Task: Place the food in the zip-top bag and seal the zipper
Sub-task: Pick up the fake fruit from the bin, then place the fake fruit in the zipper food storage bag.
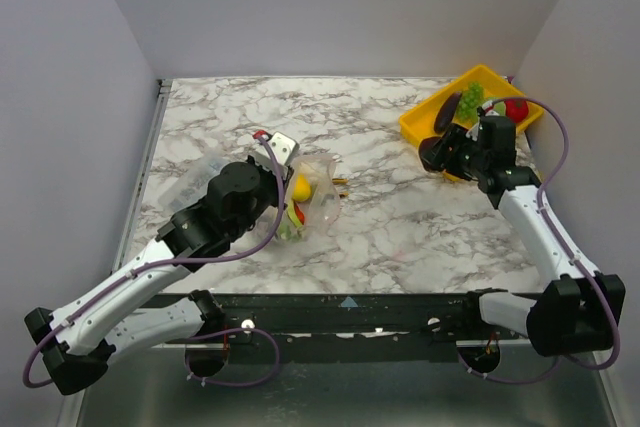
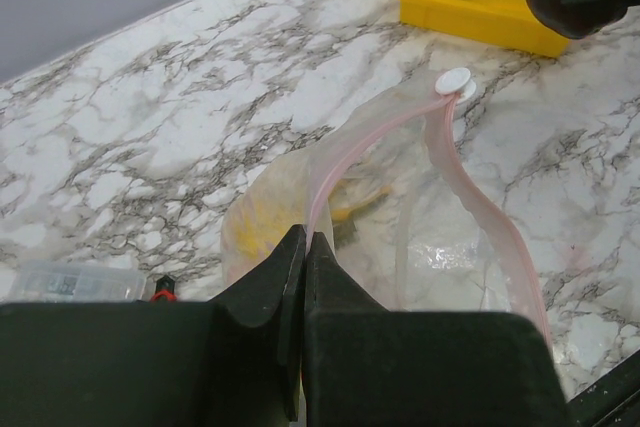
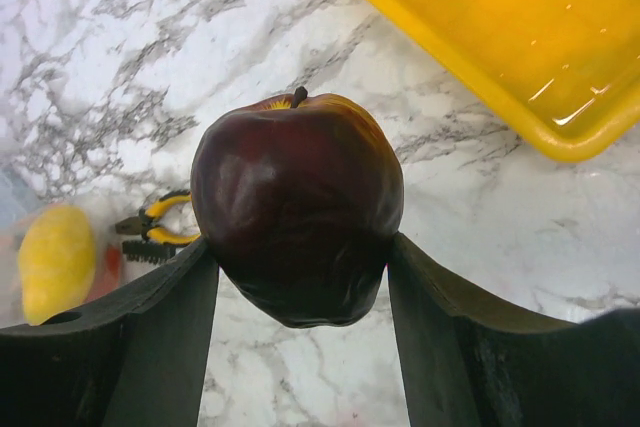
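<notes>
The clear zip-top bag (image 1: 318,202) lies at centre-left with a yellow lemon (image 1: 300,187) and other food inside. My left gripper (image 2: 305,242) is shut on the bag's pink zipper (image 2: 360,142) and holds that edge up; the mouth gapes and a white slider (image 2: 453,81) sits at its far end. My right gripper (image 3: 300,245) is shut on a dark red apple (image 3: 297,202), held above the table just left of the yellow tray (image 1: 420,125). An eggplant (image 1: 447,112), a bunch of green grapes (image 1: 472,99) and a red fruit (image 1: 516,109) lie in the tray.
Yellow-handled pliers (image 3: 155,227) lie on the marble next to the bag. A small clear plastic box (image 2: 70,279) and a red-and-black tool (image 2: 163,290) sit left of the bag. Grey walls close in the table on three sides.
</notes>
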{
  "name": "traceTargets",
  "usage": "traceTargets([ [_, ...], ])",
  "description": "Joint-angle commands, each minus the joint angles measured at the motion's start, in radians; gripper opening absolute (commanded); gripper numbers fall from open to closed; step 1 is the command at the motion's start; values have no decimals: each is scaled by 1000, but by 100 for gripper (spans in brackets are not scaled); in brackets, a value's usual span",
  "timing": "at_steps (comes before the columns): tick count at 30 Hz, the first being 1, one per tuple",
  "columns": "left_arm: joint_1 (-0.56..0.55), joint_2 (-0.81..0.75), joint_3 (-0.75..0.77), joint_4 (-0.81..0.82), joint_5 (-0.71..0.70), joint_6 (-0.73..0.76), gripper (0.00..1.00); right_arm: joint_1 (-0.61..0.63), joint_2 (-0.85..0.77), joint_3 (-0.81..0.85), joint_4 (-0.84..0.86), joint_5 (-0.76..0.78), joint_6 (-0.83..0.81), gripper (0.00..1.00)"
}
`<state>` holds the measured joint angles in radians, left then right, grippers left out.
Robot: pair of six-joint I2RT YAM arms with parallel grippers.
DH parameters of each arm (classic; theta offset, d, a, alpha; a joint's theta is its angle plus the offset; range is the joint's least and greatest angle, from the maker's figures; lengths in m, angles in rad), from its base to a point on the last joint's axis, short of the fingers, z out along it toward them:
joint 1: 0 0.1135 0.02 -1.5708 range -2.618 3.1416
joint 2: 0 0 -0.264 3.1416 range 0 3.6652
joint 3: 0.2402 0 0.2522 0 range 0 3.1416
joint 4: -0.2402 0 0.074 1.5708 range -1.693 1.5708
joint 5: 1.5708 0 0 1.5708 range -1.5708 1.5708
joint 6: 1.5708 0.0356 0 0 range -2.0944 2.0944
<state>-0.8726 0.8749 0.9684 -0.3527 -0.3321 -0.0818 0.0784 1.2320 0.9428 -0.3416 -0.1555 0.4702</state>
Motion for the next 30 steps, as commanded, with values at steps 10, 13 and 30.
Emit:
traceTargets([
  [10,-2,-59,-21,50,-70,15,0,405,-166,36,-128,7,123,0],
  [13,-2,-85,-37,71,-96,18,0,531,-164,67,-110,49,159,0],
  [30,3,-162,-94,160,-231,34,0,812,-119,221,-49,96,211,0],
])
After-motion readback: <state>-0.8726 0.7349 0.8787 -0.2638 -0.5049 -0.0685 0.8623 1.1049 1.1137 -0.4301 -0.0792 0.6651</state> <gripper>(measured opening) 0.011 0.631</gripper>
